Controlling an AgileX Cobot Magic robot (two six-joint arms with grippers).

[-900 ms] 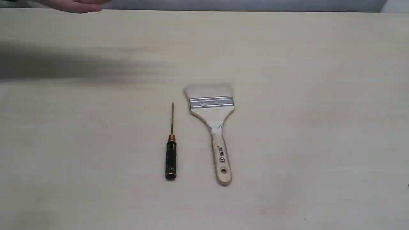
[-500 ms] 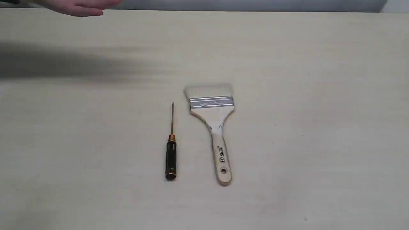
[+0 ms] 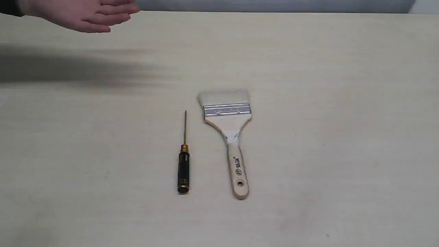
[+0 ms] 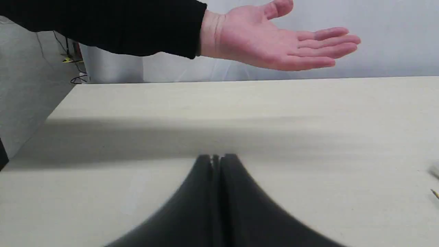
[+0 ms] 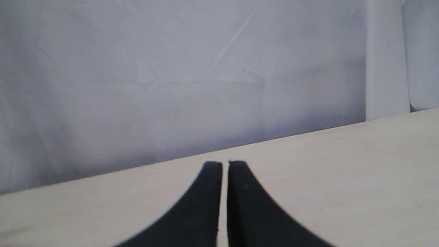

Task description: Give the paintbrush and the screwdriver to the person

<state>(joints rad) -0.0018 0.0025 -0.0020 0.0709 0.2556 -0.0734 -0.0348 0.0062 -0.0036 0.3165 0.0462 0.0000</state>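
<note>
While the hand (image 3: 82, 15) is held out open with straight fingers over the far left edge of the table (image 3: 343, 137), the two tools lie flat near the middle, well apart from it. The screwdriver (image 3: 184, 161) is on the left, with its thin tip pointing to the far edge and its black handle toward the near edge. The brush (image 3: 229, 137) lies just beside it on the right, not touching, with its bristles toward the far edge and its handle toward the near one. A thin strip of bare table runs between them. Wide bare table lies all around the tools, out to every edge. A big dark shadow (image 3: 68, 68) crosses the left part of the table, between the hand and the tools. The left gripper (image 4: 216, 157) sits well above the table with its jaws pressed together and nothing between them. It faces the hand, which floats palm up above the far edge, with a black sleeve (image 4: 103, 24) behind it. The right gripper (image 5: 224, 164) has its jaws close together too, with only a thin slit and nothing in it. Past it are the far table edge and a pale grey wall (image 5: 171, 68).
</note>
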